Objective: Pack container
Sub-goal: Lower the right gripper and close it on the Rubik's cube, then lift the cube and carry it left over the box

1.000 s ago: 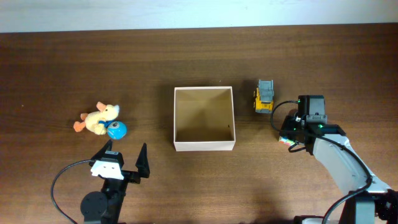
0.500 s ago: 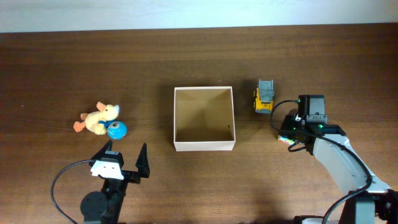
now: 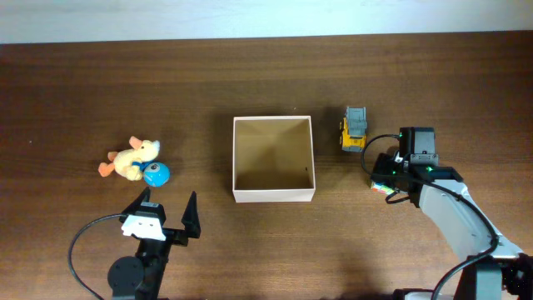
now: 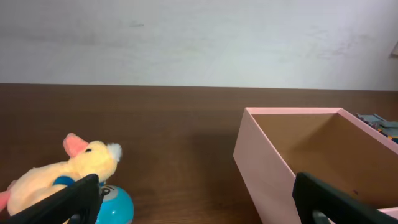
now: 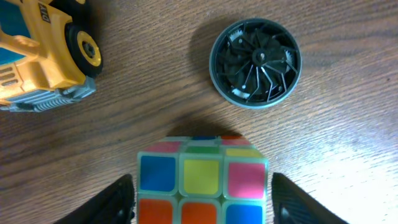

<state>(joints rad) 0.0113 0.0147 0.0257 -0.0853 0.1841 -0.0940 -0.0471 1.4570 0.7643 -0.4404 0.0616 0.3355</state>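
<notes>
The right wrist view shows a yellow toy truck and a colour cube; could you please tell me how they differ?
The toy truck is yellow with black wheels; the colour cube is a grid of many-coloured squares. The toy truck lies off to one side of the right hand; the colour cube sits between its fingers. Both rest on the wooden table.

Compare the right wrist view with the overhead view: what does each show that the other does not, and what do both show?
Only the right wrist view: a dark round finned disc on the wood, beyond the cube. Only the overhead view: the container, the plush duck, the blue ball and the left arm's open fingers. Both: the yellow toy truck, the puzzle cube, a mere sliver from overhead, between the right arm's fingers, and the brown table.
</notes>
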